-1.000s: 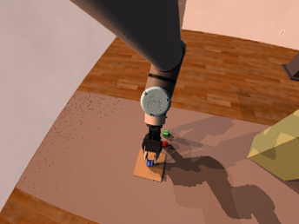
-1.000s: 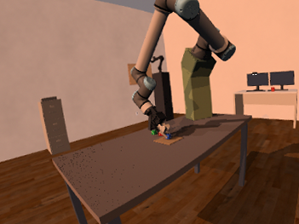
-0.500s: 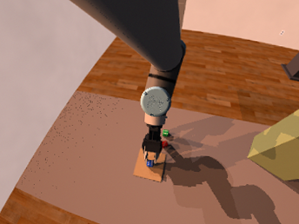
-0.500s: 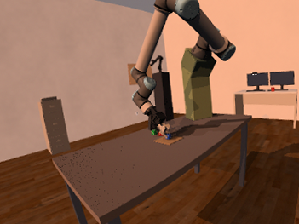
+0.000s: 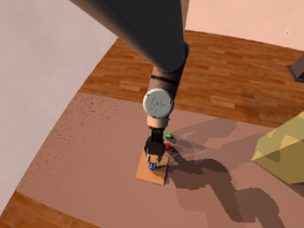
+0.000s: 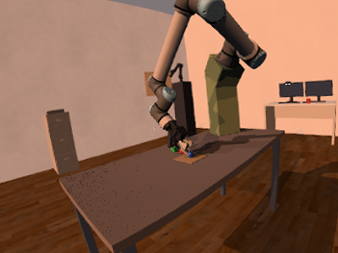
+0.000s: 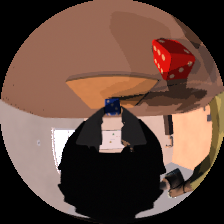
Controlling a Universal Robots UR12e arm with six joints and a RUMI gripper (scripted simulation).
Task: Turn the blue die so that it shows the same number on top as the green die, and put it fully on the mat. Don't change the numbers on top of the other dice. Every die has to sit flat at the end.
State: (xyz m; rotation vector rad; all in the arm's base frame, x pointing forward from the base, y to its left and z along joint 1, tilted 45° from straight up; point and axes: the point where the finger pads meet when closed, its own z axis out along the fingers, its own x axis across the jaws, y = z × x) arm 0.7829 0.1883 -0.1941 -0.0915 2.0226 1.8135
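The blue die (image 5: 152, 166) (image 6: 191, 154) (image 7: 112, 106) is between the fingertips of my gripper (image 5: 152, 163) (image 7: 112, 106), which is shut on it and tilted. The die is over the orange mat (image 5: 149, 178) (image 6: 193, 160) (image 7: 89, 87), low at its surface; whether it touches the mat cannot be told. Its top number is too small to read. The green die (image 5: 168, 135) (image 6: 174, 149) stands on the table behind the mat; its top number is unclear. The red die (image 5: 167, 146) (image 6: 181, 152) (image 7: 172, 59) is close beside the gripper, near the mat's back right corner in the top view.
The grey-brown table (image 5: 83, 161) (image 6: 135, 194) extends around the mat. The arm reaches down from above and behind the dice and casts a shadow to the right. The yellow-green pedestal (image 5: 292, 149) (image 6: 223, 102) stands to the right in the top view.
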